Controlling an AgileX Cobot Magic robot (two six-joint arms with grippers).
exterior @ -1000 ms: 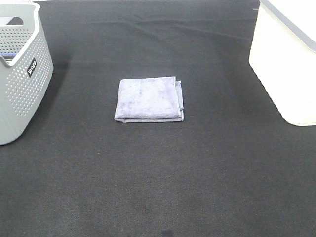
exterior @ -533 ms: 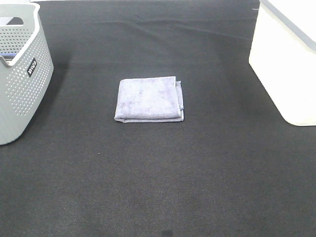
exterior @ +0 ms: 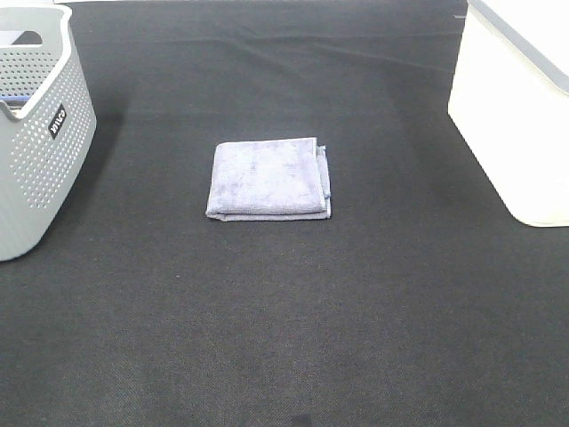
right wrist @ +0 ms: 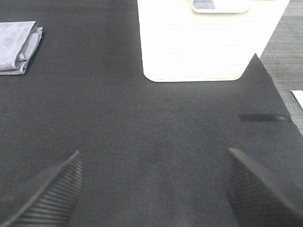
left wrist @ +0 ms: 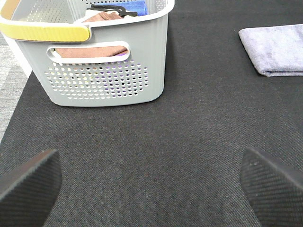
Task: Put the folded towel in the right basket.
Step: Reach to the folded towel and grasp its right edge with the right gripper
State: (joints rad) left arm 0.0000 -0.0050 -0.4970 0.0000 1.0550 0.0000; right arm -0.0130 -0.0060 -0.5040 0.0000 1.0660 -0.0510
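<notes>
A folded lavender towel [exterior: 268,177] lies flat on the black mat in the middle of the high view. It also shows in the left wrist view [left wrist: 278,48] and the right wrist view [right wrist: 18,46]. The white right basket [exterior: 524,107] stands at the far right; the right wrist view shows its front wall [right wrist: 208,42]. Neither arm shows in the high view. My left gripper [left wrist: 151,182] is open and empty, high over the mat near the grey basket. My right gripper [right wrist: 151,187] is open and empty, in front of the white basket.
A grey perforated basket [exterior: 36,133] stands at the far left; the left wrist view shows it [left wrist: 94,61] holding folded cloths and a yellow-taped rim. The black mat [exterior: 284,311] covers the table, with its edge by the right basket [right wrist: 279,94].
</notes>
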